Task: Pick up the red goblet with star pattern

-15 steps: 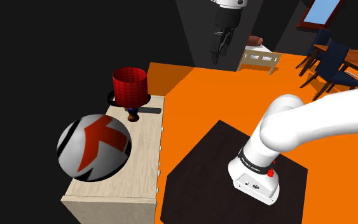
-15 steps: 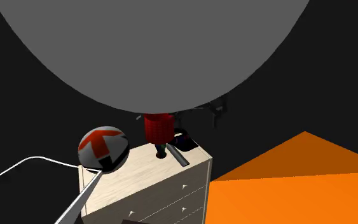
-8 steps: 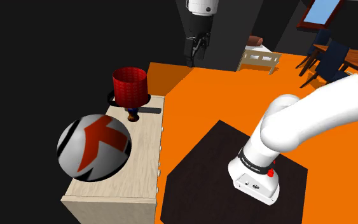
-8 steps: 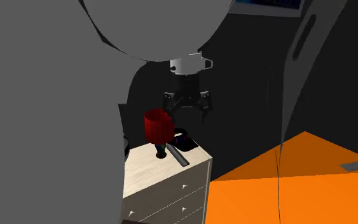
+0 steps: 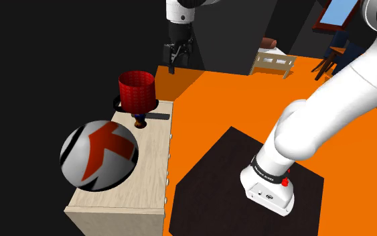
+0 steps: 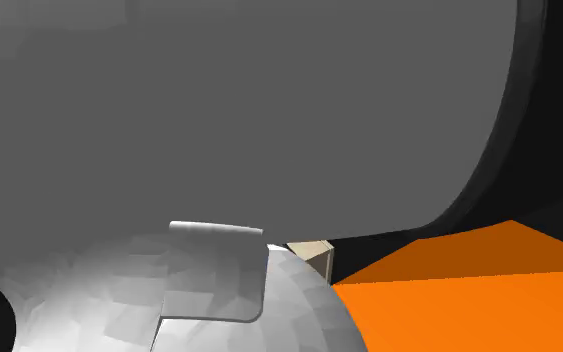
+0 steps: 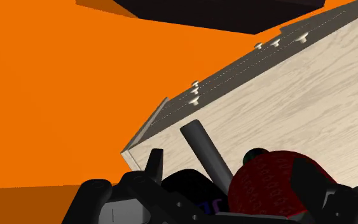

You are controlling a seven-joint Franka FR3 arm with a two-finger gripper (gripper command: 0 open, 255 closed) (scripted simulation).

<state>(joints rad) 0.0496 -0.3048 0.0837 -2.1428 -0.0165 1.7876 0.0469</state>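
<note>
The red goblet (image 5: 136, 92), a red dotted cup on a dark stem, stands upright at the far end of a pale wooden dresser (image 5: 150, 157). My black gripper (image 5: 175, 57) hangs in the air above and beyond it, toward the shoulder view's right, touching nothing. In the wrist view the goblet's red bowl (image 7: 273, 188) lies below, between my open gripper's (image 7: 231, 177) fingers, with the dresser top (image 7: 298, 95) behind it. One fingertip (image 7: 153, 164) shows beside a dark rod (image 7: 199, 143).
A large grey ball with a red arrow mark (image 5: 98, 154) sits on the dresser's near end. A dark flat rod (image 5: 159, 116) lies by the goblet's foot. Orange floor (image 5: 220, 100) and a black mat (image 5: 213, 174) lie beside the dresser. My grey arm (image 6: 269, 110) blocks the second exterior view.
The arm has swung toward the shoulder view's left and the gripper has come closer to the goblet. The arm now covers the second exterior view.
</note>
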